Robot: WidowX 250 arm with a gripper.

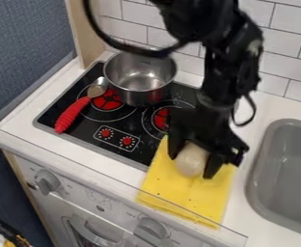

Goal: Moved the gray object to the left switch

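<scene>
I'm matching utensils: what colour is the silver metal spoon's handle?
The spoon's handle is red, clearest in the camera view.

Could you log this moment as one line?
gripper: around pale round object, grip unclear | object: at yellow cloth | pot: on stove | red-handled spoon: beside pot

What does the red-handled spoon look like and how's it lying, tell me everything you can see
The spoon has a thick red handle, ridged across and perhaps plastic or silicone, and a shiny, gray, metal-looking bowl. It lies slantwise on the black stovetop, its handle end toward the near left edge and its bowl close beside the metal pot. Whether the bowl touches the pot is hard to tell.
</scene>
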